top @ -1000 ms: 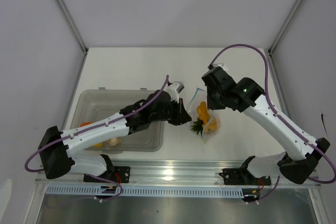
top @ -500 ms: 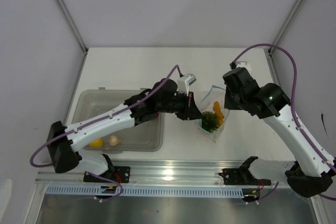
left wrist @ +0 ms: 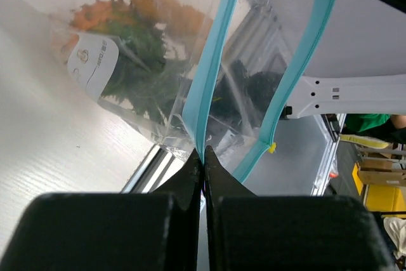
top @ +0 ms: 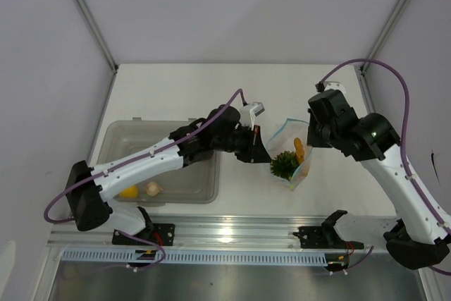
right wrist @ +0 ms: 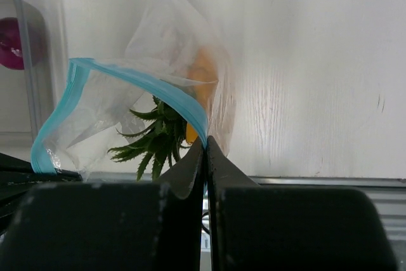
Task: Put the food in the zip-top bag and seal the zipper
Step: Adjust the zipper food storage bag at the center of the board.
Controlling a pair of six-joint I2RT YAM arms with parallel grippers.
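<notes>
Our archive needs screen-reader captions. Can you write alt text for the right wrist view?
The right arm's fingers pinch the light-blue zipper of a clear zip-top bag, its mouth gaping open over a white table. Inside are a piece with spiky green leaves and an orange fruit. At the left edge, a purple onion shows through a grey tub.
</notes>
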